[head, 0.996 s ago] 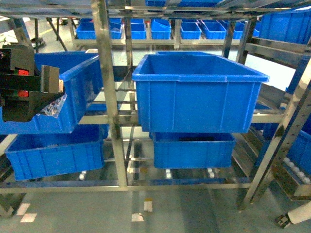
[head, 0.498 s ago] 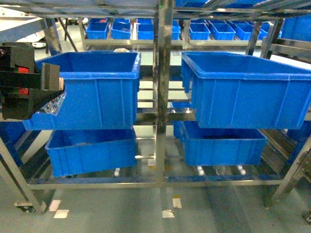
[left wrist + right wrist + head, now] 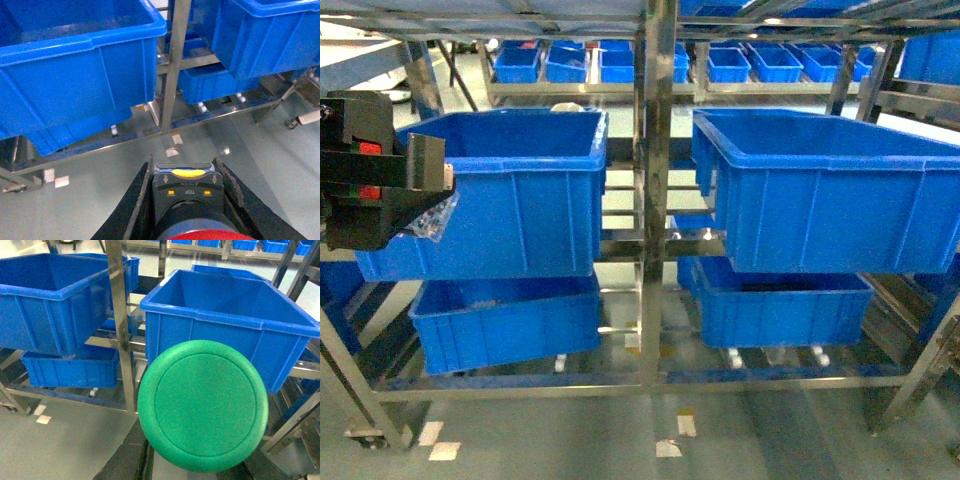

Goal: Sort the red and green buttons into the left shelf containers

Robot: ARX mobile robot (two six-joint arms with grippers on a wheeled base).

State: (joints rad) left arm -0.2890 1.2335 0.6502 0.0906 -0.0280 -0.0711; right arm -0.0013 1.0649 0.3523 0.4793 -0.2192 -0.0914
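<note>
The left shelf containers, two deep blue bins with thick rims, sit on the upper rail of a steel shelf rack [image 3: 655, 150]: the left bin [image 3: 505, 190] to the left of the middle upright, the right bin [image 3: 830, 195] to its right. Under each rests a shallower blue bin, one on the left [image 3: 505, 320] and one on the right [image 3: 780, 300], and a row of small blue bins [image 3: 620, 62] lines a rack far behind. The left claw [image 3: 182, 190] shows at the left edge of the head view, outside the left bin's near corner; in its wrist view both fingers [image 3: 135, 200] are clamped on the red button [image 3: 186, 200], its blocky grey body marked TOP and OPEN. The green button [image 3: 202, 405] fills the right wrist view, round cap facing the camera, in front of the right bin. The right claw is hidden behind that cap, so I cannot tell how it stands
</note>
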